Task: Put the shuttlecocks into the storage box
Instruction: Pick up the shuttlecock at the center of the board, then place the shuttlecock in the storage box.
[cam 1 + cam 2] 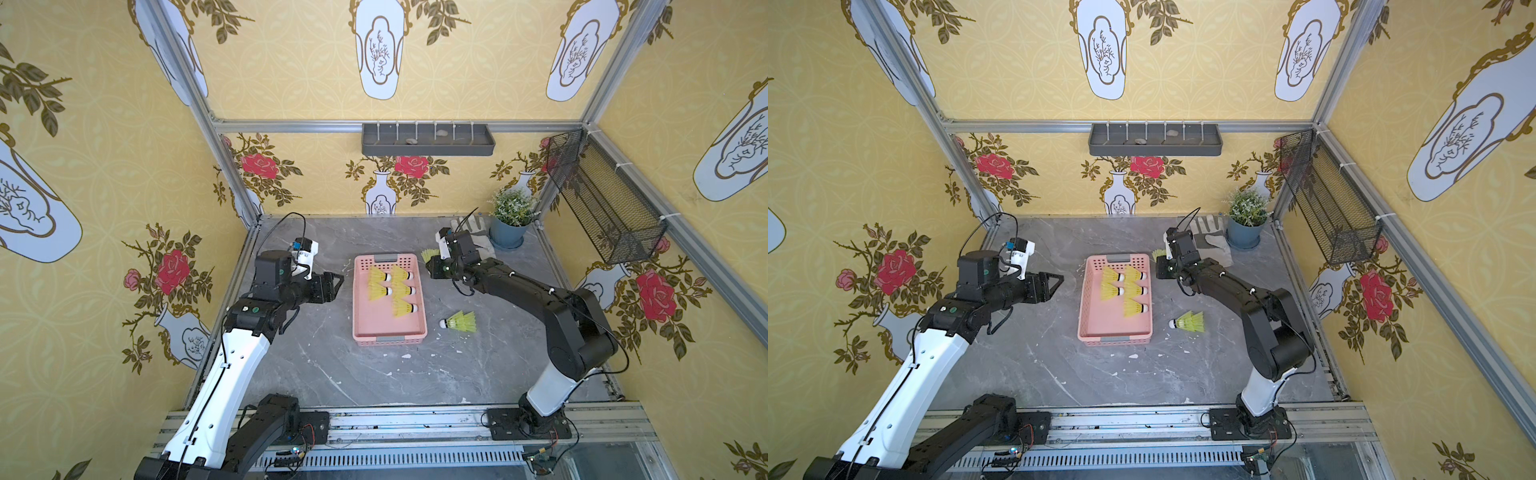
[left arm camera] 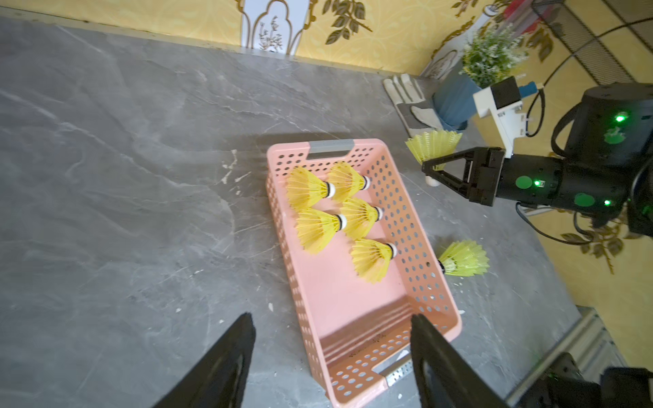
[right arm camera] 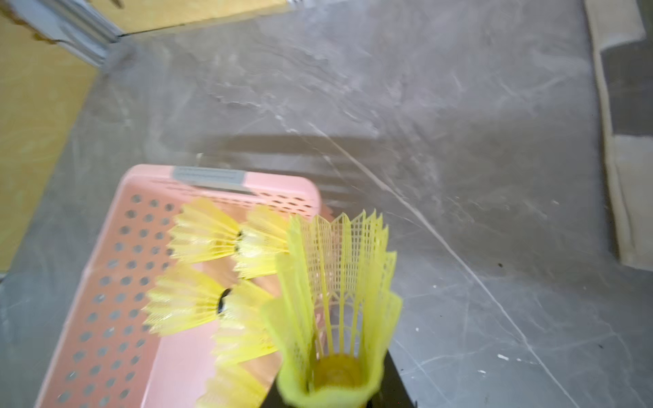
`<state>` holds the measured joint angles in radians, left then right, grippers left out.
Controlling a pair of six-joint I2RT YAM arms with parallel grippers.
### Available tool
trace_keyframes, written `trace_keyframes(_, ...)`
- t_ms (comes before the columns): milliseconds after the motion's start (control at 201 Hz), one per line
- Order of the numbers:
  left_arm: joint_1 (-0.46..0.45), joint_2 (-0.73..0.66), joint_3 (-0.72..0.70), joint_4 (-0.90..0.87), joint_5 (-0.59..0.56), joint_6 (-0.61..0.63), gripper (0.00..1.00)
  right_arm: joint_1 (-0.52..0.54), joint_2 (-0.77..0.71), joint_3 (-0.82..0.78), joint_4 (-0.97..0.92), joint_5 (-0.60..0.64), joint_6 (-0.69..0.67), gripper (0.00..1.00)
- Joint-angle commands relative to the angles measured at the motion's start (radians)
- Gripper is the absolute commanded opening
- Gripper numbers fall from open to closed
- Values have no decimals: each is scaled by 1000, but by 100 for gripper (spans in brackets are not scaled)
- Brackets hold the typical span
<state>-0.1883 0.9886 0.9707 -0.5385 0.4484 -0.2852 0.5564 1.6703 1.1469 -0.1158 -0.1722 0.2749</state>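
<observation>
Grey marble worktop [image 1: 311, 374] across the whole cell floor. Centred on it, lengthwise near to far, the pink perforated storage box [image 1: 388, 328]. At the far right corner, a potted plant [image 1: 511, 216] with a pale work glove [image 1: 473, 226] just beside it, both well clear of the job.

Parked left of the box, the left arm, with the left gripper [image 1: 337, 286] aimed at the box's left wall and its fingers [image 2: 226, 367] spread wide and empty in the left wrist view. Reaching in from the near right, the right arm, with the right gripper [image 2: 426, 169] poised just right of the box's far right corner, fingers clenched on one shuttlecock [image 2: 433, 145] near its cork.

Inside the box, in its far half, five shuttlecocks [image 1: 403, 291] on their sides, corks to the right. On the worktop just right of the box's near half, one loose shuttlecock [image 1: 459, 321], cork toward the box, skirt away. Only seven in view altogether.

Held shuttlecock carried upright, skirt up and cork down. Outside the rim, apparently apart from it. Box directly left of the fingers, so probably a short shift left over the rim, then a release onto the bare floor inside. Loose shuttlecock far nearer the right arm than the left, with the box between it and the left fingers.
</observation>
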Motion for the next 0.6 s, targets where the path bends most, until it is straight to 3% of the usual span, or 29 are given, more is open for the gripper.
trace_keyframes(0, 0, 24, -15, 92, 236, -19, 71, 18, -60, -1, -36, -160, -136, 20)
trace_keyframes(129, -14, 62, -31, 193, 342, -91, 69, 48, -100, 34, -107, -265, -206, 21)
trace_keyframes(299, -80, 101, -10, 227, 330, -85, 68, 97, -93, 118, -229, -353, -290, 23)
trace_keyframes(593, -187, 155, 71, 164, 239, 37, 61, 160, -68, 206, -328, -459, -362, 25)
